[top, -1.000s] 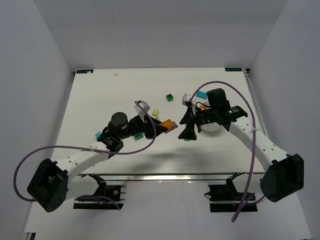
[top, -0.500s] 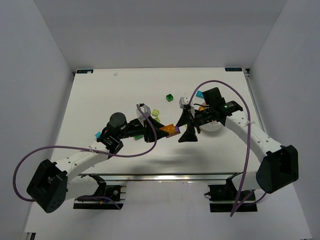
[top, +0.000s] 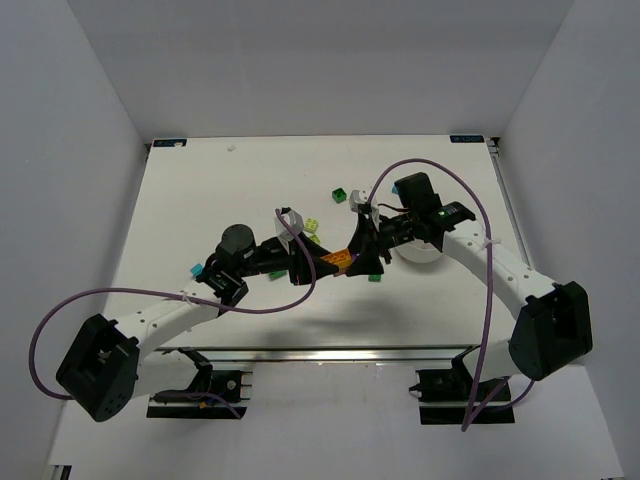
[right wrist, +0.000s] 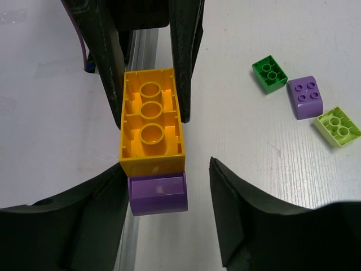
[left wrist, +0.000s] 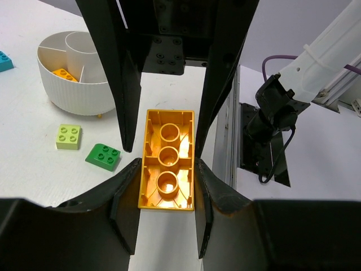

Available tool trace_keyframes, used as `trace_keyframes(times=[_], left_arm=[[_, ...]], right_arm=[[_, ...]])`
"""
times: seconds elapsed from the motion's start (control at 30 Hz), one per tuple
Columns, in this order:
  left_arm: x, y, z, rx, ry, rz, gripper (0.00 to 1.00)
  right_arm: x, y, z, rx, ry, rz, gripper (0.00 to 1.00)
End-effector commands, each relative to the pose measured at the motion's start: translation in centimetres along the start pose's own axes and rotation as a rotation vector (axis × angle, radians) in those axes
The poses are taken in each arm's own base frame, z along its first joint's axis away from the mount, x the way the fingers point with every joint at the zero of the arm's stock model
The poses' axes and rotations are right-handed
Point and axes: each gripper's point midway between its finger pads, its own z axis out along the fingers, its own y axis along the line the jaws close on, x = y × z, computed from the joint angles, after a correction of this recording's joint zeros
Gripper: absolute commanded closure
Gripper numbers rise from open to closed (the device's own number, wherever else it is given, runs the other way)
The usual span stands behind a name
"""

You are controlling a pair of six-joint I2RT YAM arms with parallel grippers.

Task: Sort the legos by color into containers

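Observation:
My left gripper [left wrist: 167, 165] is shut on the long sides of an orange brick [left wrist: 167, 160], held hollow side up above the table. A purple brick [right wrist: 158, 193] is stuck on the orange brick's [right wrist: 151, 121] free end. My right gripper [right wrist: 167, 169] is open around that end: its left finger touches the bricks and its right finger [right wrist: 254, 220] stands apart. In the top view the two grippers [top: 322, 262] [top: 362, 252] meet over the table's middle at the orange brick [top: 340, 258]. The white bowl [left wrist: 73, 84] holds one orange brick [left wrist: 65, 74].
Loose on the table are a lime brick [left wrist: 68, 136], a green brick [left wrist: 103, 156] and a cyan brick [left wrist: 4, 60]. The right wrist view shows a green brick [right wrist: 269, 73], a purple brick [right wrist: 305, 96] and a lime brick [right wrist: 337, 125]. A cyan brick [top: 195, 269] lies by the left arm.
My right gripper has swung left, away from the bowl, and its jaws now flank the end of the orange brick. My left gripper has kept that brick nearly in place.

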Motion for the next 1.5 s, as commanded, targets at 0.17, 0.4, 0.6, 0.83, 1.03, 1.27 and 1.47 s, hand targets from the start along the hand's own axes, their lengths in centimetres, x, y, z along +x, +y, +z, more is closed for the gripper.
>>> trace_keyframes(times=[0.17,0.4,0.6,0.83,1.03,1.27,1.47], left_arm=[[-2.1,-0.3,0.0,0.010,-0.052,0.054,1.00],[-2.8,-0.3,-0.3,-0.010,-0.078,0.071,1.00],[-2.7,-0.2,-0.3,-0.021,-0.079,0.068,1.00],[-3.7,0.2,-1.0,-0.080,-0.121,0.088,1.00],[-5.8,1.2,-2.1,-0.182,-0.174,0.134,1.00],[-8.1,1.9,-3.5,-0.276,-0.239,0.181,1.00],[-8.9,2.1,-3.9,-0.310,-0.237,0.208,1.00]], right_arm=[[-1.3,-0.2,0.0,0.017,-0.019,-0.032,0.42],[-0.9,-0.4,-0.1,0.040,-0.007,-0.034,0.37],[-1.0,-0.5,-0.2,0.045,-0.011,-0.042,0.54],[-0.4,-0.2,-0.3,0.035,-0.009,-0.048,0.87],[1.3,-0.2,-0.8,0.064,0.028,-0.047,1.00],[3.8,0.0,-1.0,0.070,0.086,-0.031,1.00],[4.4,-0.1,-1.8,0.113,0.112,-0.039,1.00]])
